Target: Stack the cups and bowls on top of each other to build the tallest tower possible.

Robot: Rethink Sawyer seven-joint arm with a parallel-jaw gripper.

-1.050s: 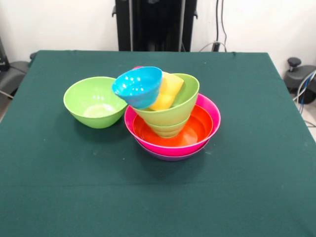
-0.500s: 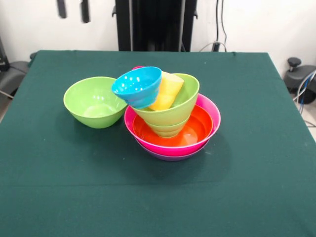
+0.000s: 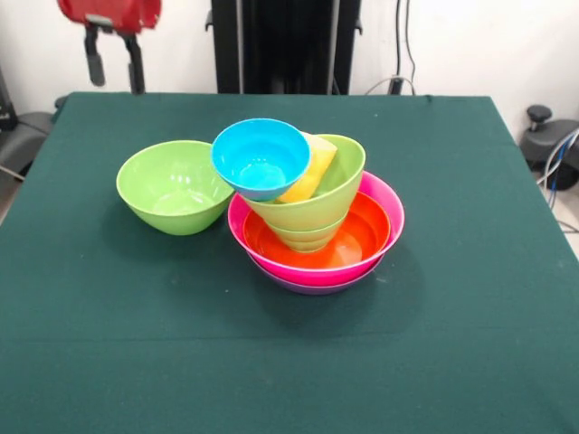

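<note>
A: Lime green bowl (image 3: 174, 186) sits loose on the table (image 3: 452, 271), upright, just beside the tower (image 3: 312, 212) and touching or nearly touching its pink bowl (image 3: 384, 217). Probably the next piece to lift, imo.

B: Pincer (image 3: 113, 61)?

A: Up high, beyond the loose bowl from the tower, fingers apart, holding nothing.

B: Tower state?

A: Purple bowl (image 3: 312, 287) lowest, pink in it, orange bowl (image 3: 362, 237) in that, then two nested lime bowls (image 3: 317, 212), tilted. Yellow cup (image 3: 312, 163) lies slanted inside the top one, sky blue bowl (image 3: 261, 158) perched on the rim beside the cup, mouth tipped toward the camera. Shaky.

B: So how to do it right?

A: Grip the loose bowl by its wall on the side away from the tower, so the fingers don't nudge the blue one. Lift straight up, well clear of the tower, before moving across. The slanted cup and blue bowl leave no flat seat, so lower slowly and release gently.
</note>
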